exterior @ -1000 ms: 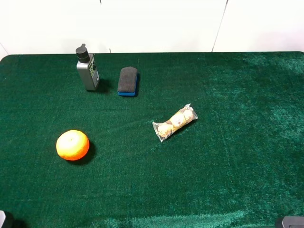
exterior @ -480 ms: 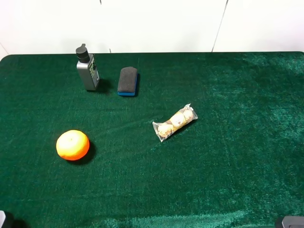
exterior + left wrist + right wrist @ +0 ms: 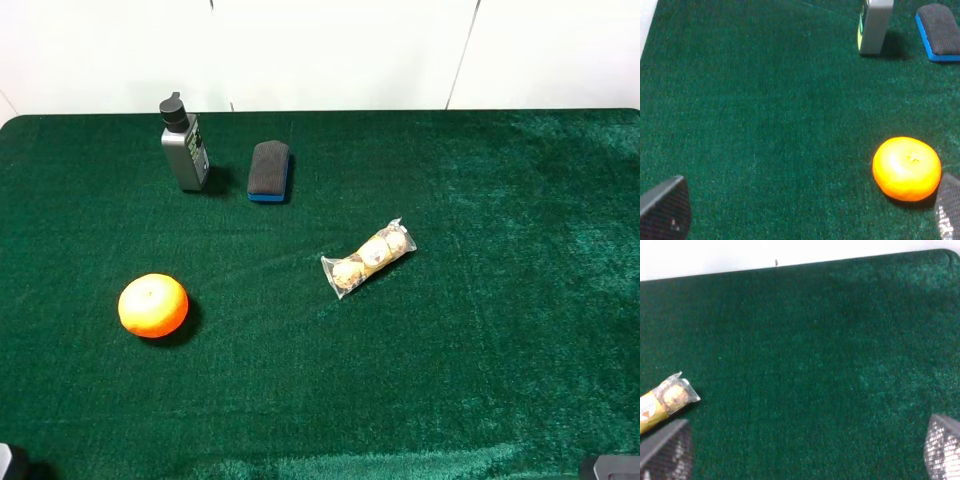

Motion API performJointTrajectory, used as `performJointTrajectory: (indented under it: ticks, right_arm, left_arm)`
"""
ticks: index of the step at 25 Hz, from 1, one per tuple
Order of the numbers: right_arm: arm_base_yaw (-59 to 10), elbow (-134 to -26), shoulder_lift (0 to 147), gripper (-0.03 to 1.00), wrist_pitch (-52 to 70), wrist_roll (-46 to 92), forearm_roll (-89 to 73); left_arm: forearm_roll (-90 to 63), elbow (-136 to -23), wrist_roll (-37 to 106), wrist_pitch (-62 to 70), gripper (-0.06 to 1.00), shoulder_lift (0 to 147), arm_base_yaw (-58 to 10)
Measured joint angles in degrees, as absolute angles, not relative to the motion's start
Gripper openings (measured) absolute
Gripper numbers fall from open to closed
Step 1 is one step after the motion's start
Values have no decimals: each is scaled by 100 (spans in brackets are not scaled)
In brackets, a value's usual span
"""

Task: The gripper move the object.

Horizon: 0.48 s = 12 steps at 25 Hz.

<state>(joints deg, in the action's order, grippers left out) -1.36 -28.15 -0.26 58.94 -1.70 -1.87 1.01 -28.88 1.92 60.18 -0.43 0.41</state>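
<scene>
The object, a small oblong block with a dark grey felt top and blue base [image 3: 269, 171], lies flat on the green table [image 3: 480, 330] at the back left, just right of a grey bottle. It also shows in the left wrist view [image 3: 938, 38]. My left gripper [image 3: 805, 212] is open near the table's front left corner, far from the block; its fingertips [image 3: 665, 210] frame an orange. My right gripper [image 3: 800, 450] is open and empty at the front right. Only slivers of both arms show at the bottom corners of the high view.
A grey bottle with black cap [image 3: 184, 145] stands left of the block. An orange [image 3: 153, 305] sits at the front left. A clear packet of round buns [image 3: 368, 257] lies near the middle. A white wall runs behind the table's back edge.
</scene>
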Motion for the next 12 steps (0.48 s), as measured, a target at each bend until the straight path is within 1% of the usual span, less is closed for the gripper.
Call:
performJointTrajectory:
  ticks: [12]
  right_arm:
    - [-136,-2815,-26,69,5894,-158,-187]
  left_arm:
    - [101,-2888,192,6018,99,-43,41]
